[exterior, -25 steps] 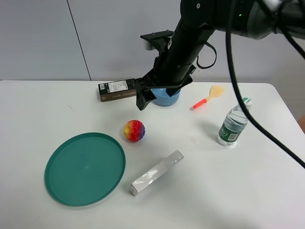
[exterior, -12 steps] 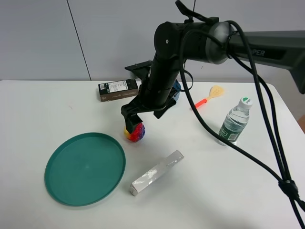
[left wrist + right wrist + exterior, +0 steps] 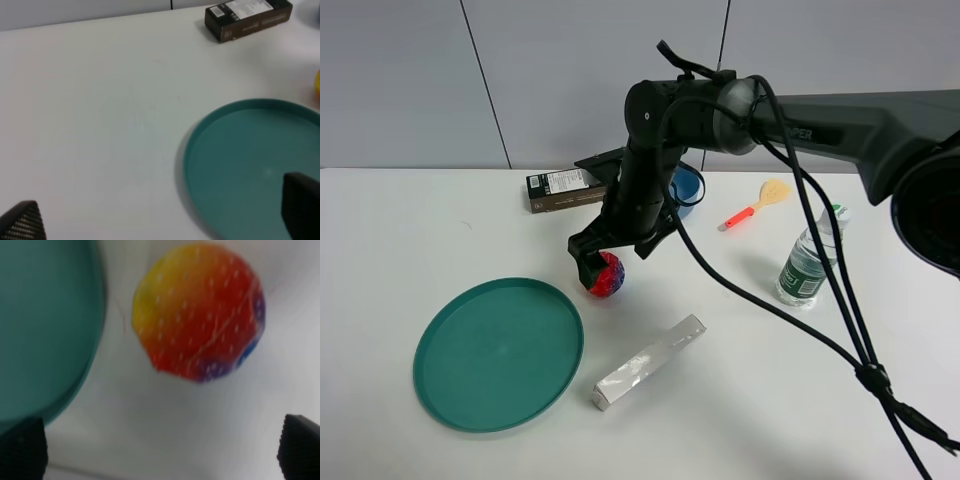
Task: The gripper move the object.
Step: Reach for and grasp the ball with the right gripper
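One ball, straight ahead of the wide right gripper

Two dark fingertips [image 3: 299,450] show at the edges of the right wrist view, far from each other and with nothing between them. The right gripper [image 3: 160,452] therefore stands wide and holds nothing. The rainbow ball [image 3: 197,312] lies directly ahead of it, centred on the gap between the fingers but not inside the gap.

In the high view this gripper [image 3: 595,265] is low over the table [image 3: 410,230], and one finger covers part of the ball [image 3: 610,278]. Whether it touches the ball I cannot tell. The ball is round, so it has no long axis and the fingers need no turning. I judge that the coming move needs only a short advance along the same line, and then the closing.

Just beside the ball is the rim of the green plate [image 3: 565,310]. One finger must pass between the ball and the rim, so that side has less room.

The left gripper [image 3: 160,220] is also wide and empty. It looks over the plate [image 3: 200,135] from the other side and sees only a yellow sliver of the ball [image 3: 317,84] at the border of its view, so it is clearly the farther one.

Farther behind, the blue bowl [image 3: 688,186] and the dark box [image 3: 565,187] are well apart from the ball.
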